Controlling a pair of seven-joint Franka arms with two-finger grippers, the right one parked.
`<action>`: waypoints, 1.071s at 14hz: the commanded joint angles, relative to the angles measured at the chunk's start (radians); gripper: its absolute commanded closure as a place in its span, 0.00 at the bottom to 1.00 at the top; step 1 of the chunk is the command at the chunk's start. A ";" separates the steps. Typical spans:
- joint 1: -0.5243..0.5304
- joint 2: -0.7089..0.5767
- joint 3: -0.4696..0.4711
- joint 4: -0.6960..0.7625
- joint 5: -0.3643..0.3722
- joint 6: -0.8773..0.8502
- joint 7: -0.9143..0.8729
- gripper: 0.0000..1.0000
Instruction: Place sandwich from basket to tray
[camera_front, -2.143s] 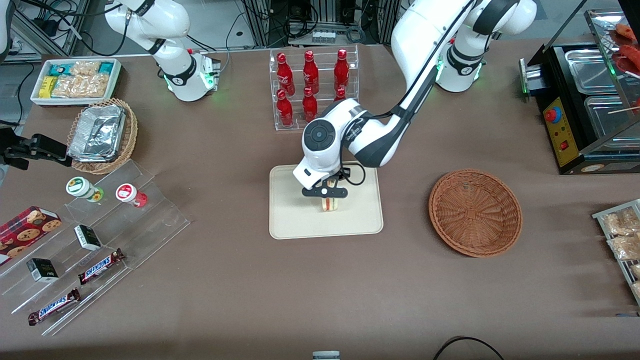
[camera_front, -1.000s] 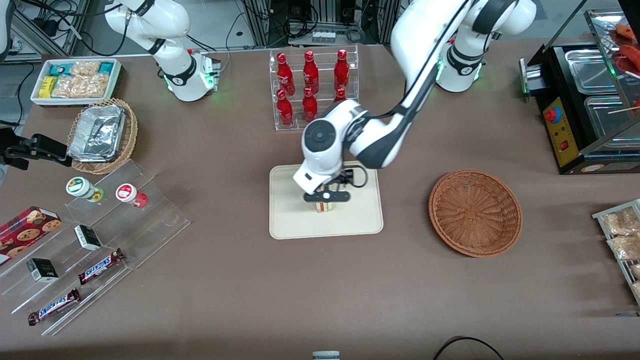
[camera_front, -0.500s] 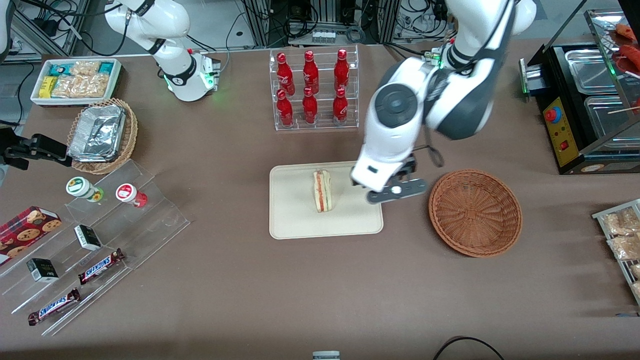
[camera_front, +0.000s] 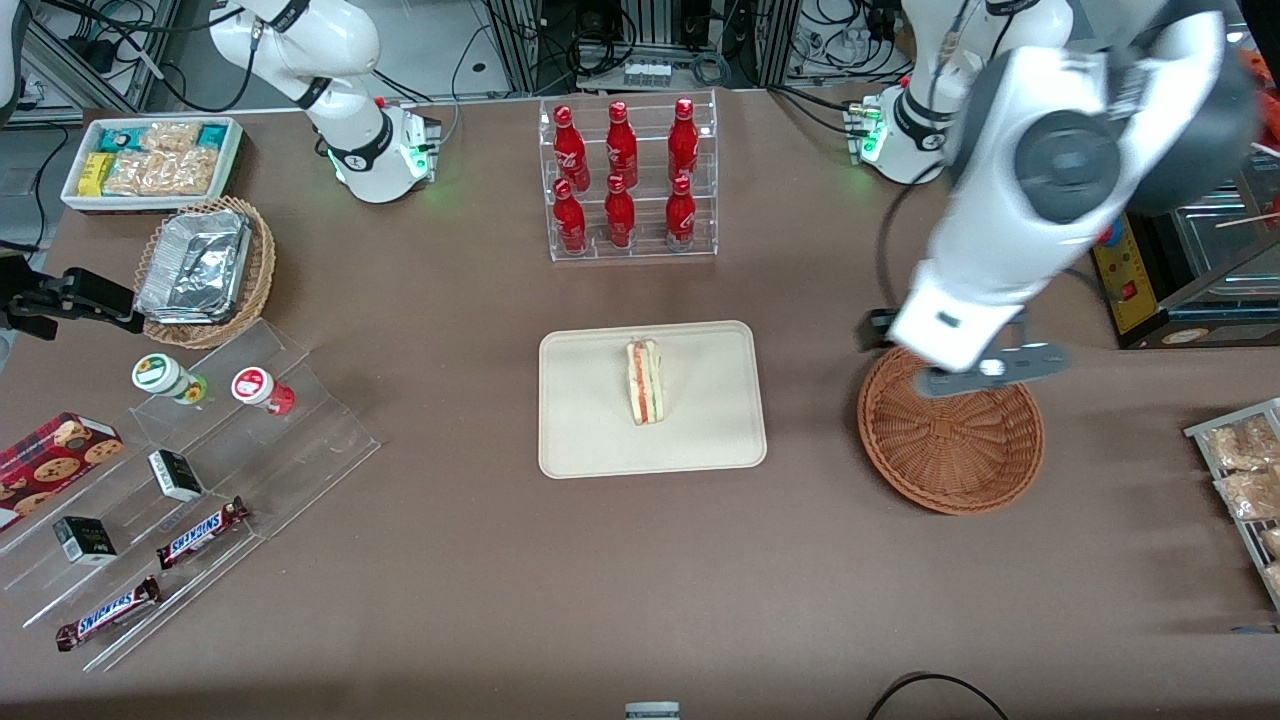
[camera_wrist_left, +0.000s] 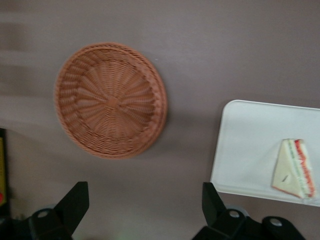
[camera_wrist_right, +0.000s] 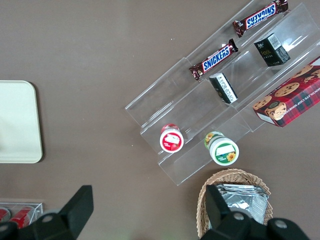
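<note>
We see the left arm's gripper (camera_front: 985, 372) high above the round reddish-brown wicker basket (camera_front: 950, 440), its two fingers (camera_wrist_left: 75, 202) spread wide and holding nothing. The small triangular white-bread sandwich (camera_front: 645, 382) stands on its edge near the middle of the flat cream-beige tray (camera_front: 585, 450), well apart from the basket.

Six red bottles (camera_front: 622, 178) stand in a clear rack. Toward the parked arm's end, a tan basket (camera_front: 258, 270) holds foil containers (camera_front: 195, 266); nearby acrylic steps (camera_front: 200, 480) carry Snickers bars (camera_front: 200, 531) and what look like small jars (camera_front: 168, 377).
</note>
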 joint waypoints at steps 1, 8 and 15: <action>-0.016 -0.081 0.070 -0.063 -0.013 -0.008 0.094 0.00; -0.013 -0.176 0.197 -0.063 -0.009 -0.100 0.293 0.00; 0.576 -0.200 -0.389 -0.063 -0.007 -0.100 0.301 0.00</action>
